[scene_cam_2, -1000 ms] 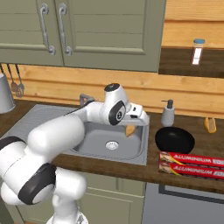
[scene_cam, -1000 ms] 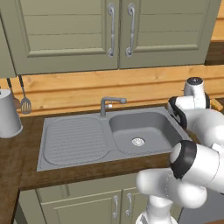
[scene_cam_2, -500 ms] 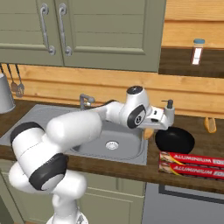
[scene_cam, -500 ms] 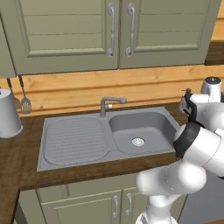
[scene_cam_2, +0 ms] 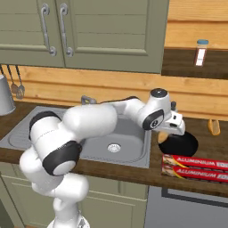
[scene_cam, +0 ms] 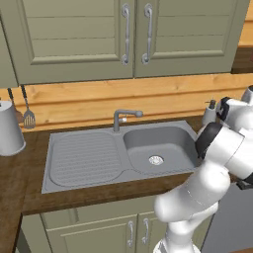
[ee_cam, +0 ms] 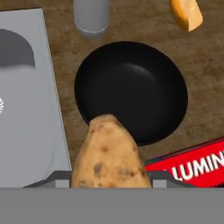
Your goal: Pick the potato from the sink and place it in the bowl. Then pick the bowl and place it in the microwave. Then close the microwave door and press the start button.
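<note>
Carrying item: small oblong orange-tan potato (ee_cam: 110,153), pinched between the two-finger gripper (scene_cam_2: 164,135) jaws, held above the near left rim of the round, deep, glossy black bowl (ee_cam: 131,89), right of the grey matte sink (scene_cam: 116,155). Centring over the bowl's hollow is advised before release; lowering first should limit bounce.

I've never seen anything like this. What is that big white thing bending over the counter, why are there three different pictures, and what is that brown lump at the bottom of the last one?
The white thing is a robot arm in a computer-drawn kitchen. Two pictures come from cameras behind it, left and right; the third looks down from its hand. The brown lump is the potato, held in the gripper over the near edge of the black bowl, which sits on the wooden counter beside the grey sink. Nearby lie a red foil box, a grey bottle and an orange wedge.
</note>
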Controlling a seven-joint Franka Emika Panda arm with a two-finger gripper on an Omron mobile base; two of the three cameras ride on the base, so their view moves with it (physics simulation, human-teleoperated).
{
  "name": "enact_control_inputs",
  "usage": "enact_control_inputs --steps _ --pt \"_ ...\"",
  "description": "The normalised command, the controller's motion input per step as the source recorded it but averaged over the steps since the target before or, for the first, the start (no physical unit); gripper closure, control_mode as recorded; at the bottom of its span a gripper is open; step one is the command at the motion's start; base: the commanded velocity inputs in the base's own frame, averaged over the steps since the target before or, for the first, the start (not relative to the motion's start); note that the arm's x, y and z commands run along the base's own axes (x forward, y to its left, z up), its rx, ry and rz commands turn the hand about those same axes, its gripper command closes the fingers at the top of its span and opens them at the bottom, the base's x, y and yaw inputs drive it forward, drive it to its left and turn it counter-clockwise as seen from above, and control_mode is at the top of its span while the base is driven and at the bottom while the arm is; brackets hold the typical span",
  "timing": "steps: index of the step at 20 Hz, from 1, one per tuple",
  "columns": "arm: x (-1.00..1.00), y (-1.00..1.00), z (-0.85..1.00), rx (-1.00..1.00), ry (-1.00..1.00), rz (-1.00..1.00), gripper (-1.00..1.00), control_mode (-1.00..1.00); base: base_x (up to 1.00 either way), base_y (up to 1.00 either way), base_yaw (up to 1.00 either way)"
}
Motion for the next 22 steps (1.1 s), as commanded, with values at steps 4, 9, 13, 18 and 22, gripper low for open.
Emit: enact_control_inputs --steps 4,9,13,18,22 --pt "0.37 -0.28 -0.14 0.04 0.00 0.00 1.00 -1.00 0.00 0.00 0.00" --pt "0.28 -0.32 -0.22 0.00 0.00 0.00 1.00 -1.00 0.00 0.00 0.00" --pt "0.11 -0.06 -0.33 0.00 0.00 0.01 1.00 -1.00 0.00 0.00 0.00" --pt "0.09 0.00 -0.46 0.00 0.00 0.01 1.00 -1.00 0.00 0.00 0.00" --pt "0.29 0.00 -0.29 0.00 0.03 0.00 1.00 -1.00 0.00 0.00 0.00"
